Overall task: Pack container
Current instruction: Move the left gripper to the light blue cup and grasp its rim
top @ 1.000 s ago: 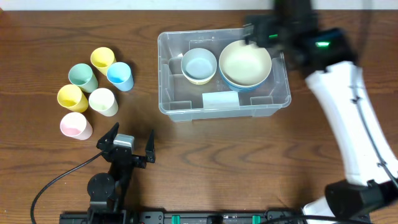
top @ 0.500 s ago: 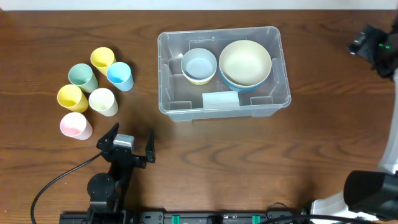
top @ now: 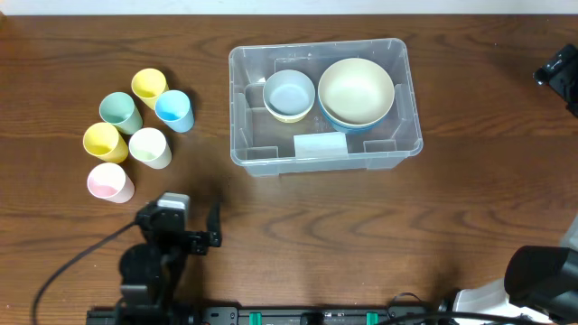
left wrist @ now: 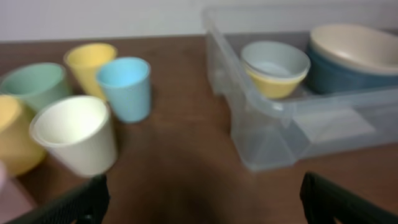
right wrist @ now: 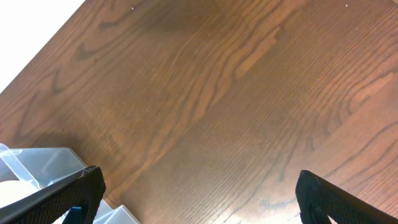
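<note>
Your left claw (top: 181, 230) and right claw (right wrist: 199, 199) are open, holding nothing. The container (top: 262, 162) sits mid-table. The cups (top: 150, 147) stand close together, so you could knock one over.

Wooden table (top: 316, 235), clear container (top: 256, 150), six pastel cups (top: 150, 147)

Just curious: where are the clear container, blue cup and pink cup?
clear container (top: 248, 108), overhead view, bare left floor
blue cup (top: 172, 108), overhead view, open mouth
pink cup (top: 107, 182), overhead view, open mouth
</note>
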Controlling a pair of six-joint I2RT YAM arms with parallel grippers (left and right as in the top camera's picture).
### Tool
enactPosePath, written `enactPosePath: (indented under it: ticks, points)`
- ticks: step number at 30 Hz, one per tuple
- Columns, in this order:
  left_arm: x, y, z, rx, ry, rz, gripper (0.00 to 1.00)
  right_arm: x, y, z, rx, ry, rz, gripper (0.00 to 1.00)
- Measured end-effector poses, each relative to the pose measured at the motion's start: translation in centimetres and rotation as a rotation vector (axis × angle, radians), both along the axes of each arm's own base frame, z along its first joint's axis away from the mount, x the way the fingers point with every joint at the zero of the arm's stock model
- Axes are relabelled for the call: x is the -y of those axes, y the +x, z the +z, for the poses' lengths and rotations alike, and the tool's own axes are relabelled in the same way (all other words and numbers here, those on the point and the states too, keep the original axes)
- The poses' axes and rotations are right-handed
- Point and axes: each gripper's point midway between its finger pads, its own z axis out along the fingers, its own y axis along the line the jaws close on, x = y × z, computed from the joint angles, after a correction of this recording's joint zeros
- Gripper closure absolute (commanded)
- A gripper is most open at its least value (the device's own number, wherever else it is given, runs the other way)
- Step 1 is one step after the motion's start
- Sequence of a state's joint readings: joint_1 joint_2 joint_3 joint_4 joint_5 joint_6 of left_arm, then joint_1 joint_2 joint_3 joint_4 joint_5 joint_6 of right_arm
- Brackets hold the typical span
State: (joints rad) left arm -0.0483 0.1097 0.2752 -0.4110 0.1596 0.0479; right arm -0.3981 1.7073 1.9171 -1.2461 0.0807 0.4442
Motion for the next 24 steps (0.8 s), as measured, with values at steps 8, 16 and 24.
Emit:
enactPosePath:
  ticks: [8, 16, 24]
  points:
    - [-1.4, 1.5, 9.8, -0.127, -0.004, 0.094, 0.02, -0.1, 0.0, -0.1, -0.002, 0.005, 0.002, 0.01]
    - [-0.6, 7.2, 9.5, -0.509, -0.006, 0.089, 0.02, -0.1, 0.0, -0.1, -0.002, 0.006, 0.002, 0.01]
    - [-0.3, 13.1, 7.2, -0.660, 0.034, 0.067, 0.02, -0.1, 0.0, -0.1, -0.002, 0.007, 0.002, 0.01]
